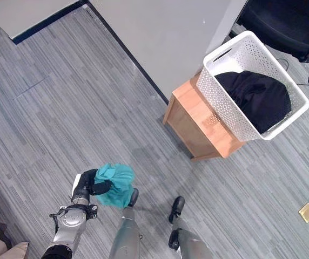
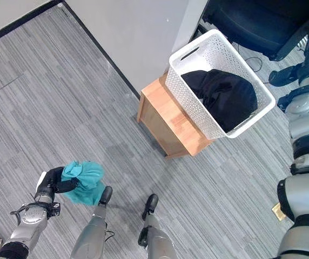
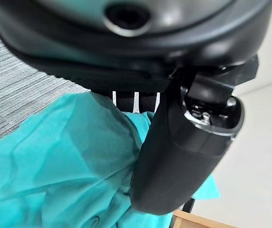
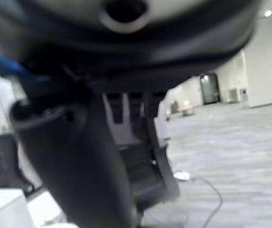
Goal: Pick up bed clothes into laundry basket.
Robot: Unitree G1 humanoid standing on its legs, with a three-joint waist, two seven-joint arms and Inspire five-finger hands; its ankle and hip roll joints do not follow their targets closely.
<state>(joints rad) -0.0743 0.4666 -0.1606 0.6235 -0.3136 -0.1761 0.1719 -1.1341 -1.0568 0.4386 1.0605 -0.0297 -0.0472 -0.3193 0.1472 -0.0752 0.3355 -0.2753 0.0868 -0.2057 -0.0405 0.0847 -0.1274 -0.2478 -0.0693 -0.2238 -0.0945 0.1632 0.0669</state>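
Note:
A bunched teal cloth hangs above the grey floor at the lower left, with my left hand shut on it. In the left wrist view the thumb presses into the teal cloth. A white perforated laundry basket stands on a low wooden table at the upper right, well away from that hand. Dark clothing lies inside it. My right hand is raised off to the right, its fingers relaxed and holding nothing.
A grey wall with a dark skirting runs diagonally behind the wooden table. A black office chair stands behind the basket. A small yellow square lies on the floor at the lower right. Striped grey carpet lies between me and the table.

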